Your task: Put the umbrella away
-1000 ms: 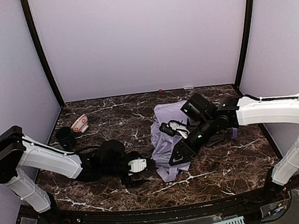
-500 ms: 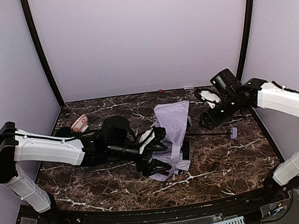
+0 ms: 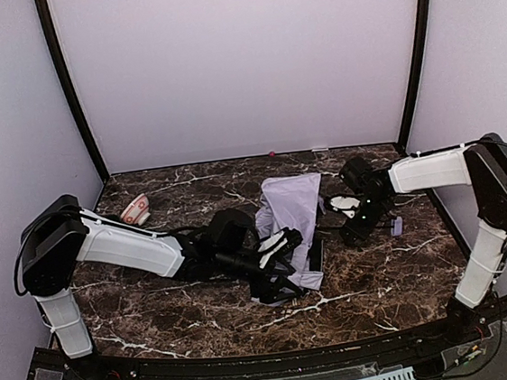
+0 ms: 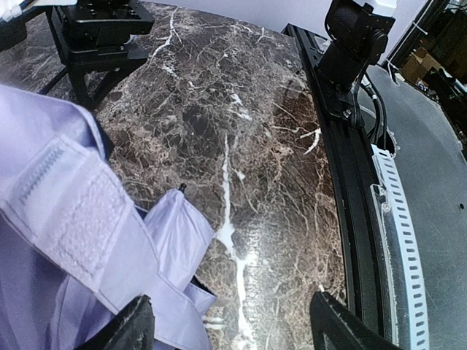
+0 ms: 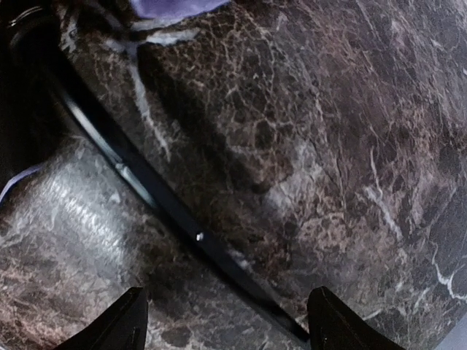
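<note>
Umbrella (image 3: 290, 206) lies crumpled mid-way across the marble table (image 3: 138, 302) — I see my left gripper (image 4: 230, 313) spread wide beside its lavender canopy (image 4: 66, 219), my right gripper (image 5: 226, 306) spread wide above the black shaft (image 5: 168, 205) — neither gripping.

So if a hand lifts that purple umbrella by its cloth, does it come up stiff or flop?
Probably floppy: the umbrella's canopy lies crumpled in loose folds, and its strap lies unfastened. The thin black shaft looks rigid, so lifting there should carry it better. It looks light, though the round shaft might roll or slip.
</note>
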Action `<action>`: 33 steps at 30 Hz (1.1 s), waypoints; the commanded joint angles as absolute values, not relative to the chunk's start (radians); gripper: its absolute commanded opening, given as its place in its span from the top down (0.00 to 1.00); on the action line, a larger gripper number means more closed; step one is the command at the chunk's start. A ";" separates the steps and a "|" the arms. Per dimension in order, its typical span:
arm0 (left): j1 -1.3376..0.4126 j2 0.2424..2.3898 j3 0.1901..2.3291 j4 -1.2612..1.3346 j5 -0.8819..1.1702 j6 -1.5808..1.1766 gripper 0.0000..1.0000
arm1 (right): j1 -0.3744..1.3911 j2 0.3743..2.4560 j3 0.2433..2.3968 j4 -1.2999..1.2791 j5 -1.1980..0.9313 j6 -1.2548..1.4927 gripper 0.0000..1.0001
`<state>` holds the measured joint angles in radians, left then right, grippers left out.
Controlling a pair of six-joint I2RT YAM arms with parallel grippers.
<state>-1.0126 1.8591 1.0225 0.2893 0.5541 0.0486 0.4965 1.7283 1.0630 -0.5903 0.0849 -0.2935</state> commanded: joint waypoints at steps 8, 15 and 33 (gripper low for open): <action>-1.011 1.795 1.012 0.296 0.477 0.126 0.27 | 0.485 1.787 1.120 -0.516 0.030 -0.366 0.36; -0.985 1.669 0.857 0.505 0.662 0.080 0.26 | 0.482 1.765 1.145 -0.579 -0.053 -0.392 0.41; -0.976 1.911 1.015 0.530 0.565 -0.029 0.27 | 0.396 1.804 1.116 -0.476 -0.073 -0.454 0.14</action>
